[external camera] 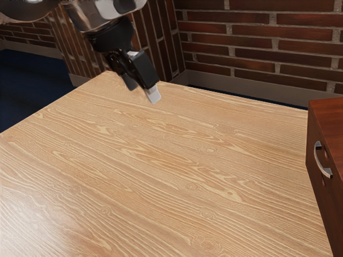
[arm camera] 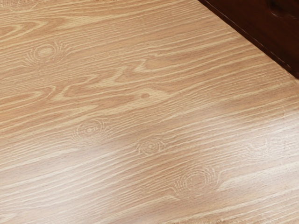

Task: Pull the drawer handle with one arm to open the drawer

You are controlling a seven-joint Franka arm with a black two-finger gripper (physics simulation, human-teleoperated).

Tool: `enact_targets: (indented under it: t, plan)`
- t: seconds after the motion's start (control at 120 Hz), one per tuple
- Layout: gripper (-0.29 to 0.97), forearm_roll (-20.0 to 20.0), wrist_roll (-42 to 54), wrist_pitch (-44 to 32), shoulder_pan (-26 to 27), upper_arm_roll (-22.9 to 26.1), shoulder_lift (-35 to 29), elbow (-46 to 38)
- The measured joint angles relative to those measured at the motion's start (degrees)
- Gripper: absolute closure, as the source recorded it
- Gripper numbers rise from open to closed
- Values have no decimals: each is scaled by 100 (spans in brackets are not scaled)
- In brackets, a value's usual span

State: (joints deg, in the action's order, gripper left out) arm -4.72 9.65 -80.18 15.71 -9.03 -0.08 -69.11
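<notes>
the gripper (external camera: 143,91) hangs empty, fingers apart, over the table's (external camera: 161,176) far edge, well apart from the drawer handle (external camera: 322,159) on the cabinet (external camera: 326,115) at its opposite edge, presumably readied for a reach not yet begun.

The cabinet (external camera: 325,176) is cut off by the exterior view's right and lower edges, leaving a narrow strip of its top and front. Its handle (external camera: 322,159) shows at a steep slant, and the drawer's outline around it is too foreshortened to tell whether it stands out at all. The arm (external camera: 102,16) runs off the upper edge. In the wrist view one corner of the cabinet shows, and a dark notch (arm camera: 285,7) on it is too cropped to identify.
</notes>
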Motion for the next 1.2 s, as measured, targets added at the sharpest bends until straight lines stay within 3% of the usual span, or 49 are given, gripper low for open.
enact_targets:
  t: [0.125, 0.208, 0.483, 0.533, 0.642, 0.7, 0.9, 1.075, 1.2]
  plan:
    - [2, 14, -106, 181, 1843, -155, -145, 0]
    - [3, -71, -187, 354, 2182, -118, -215, 4]
    - [3, -1011, -1944, 365, -1072, -55, 386, -388]
    - [3, -1157, -2289, 250, -1440, -34, 198, -872]
    - [3, -1440, -2941, -218, -3095, 1066, -210, -1695]
    - [3, -1613, -3241, -458, -3396, 1345, -184, -1780]
    - [4, -1980, -4035, -1276, -2561, 1448, 269, -1804]
    - [4, -2025, -4439, -1948, -569, 799, 408, -1808]
    - [5, -2036, -4663, -2180, -352, 785, 389, -1846]
